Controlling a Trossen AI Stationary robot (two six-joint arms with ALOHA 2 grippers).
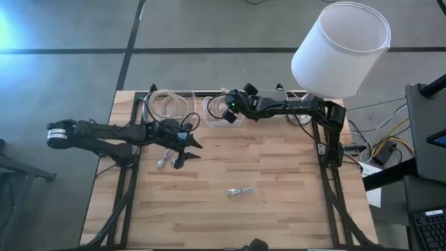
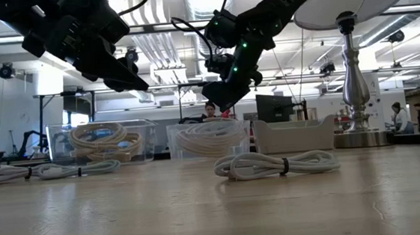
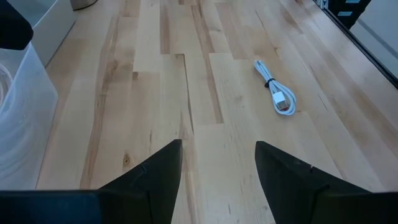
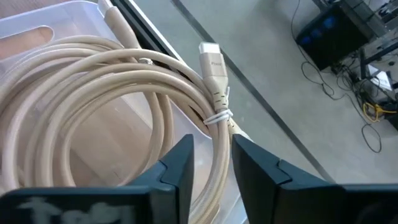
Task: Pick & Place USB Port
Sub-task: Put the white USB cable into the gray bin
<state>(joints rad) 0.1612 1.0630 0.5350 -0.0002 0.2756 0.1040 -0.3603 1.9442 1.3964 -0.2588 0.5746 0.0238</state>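
Note:
A small white USB cable, tied in a bundle (image 1: 242,191) (image 2: 277,163) (image 3: 277,93), lies flat on the wooden table near its middle. A second tied bundle (image 1: 166,159) (image 2: 49,171) lies by my left gripper. My left gripper (image 1: 191,153) (image 2: 136,82) (image 3: 217,168) hovers open above the table, left of the small cable. My right gripper (image 1: 221,110) (image 2: 220,103) (image 4: 213,162) hangs over the middle clear bin (image 1: 219,110) (image 2: 208,136), slightly open. Between its fingers, lower down, shows the coiled cream cable (image 4: 124,81) with its plug (image 4: 213,65). It touches nothing that I can see.
A second clear bin with coiled cables (image 1: 167,104) (image 2: 103,141) and a white tray (image 2: 298,134) stand along the far edge. A lamp with a white shade (image 1: 341,49) (image 2: 352,61) stands at the far right corner. People show in the room behind.

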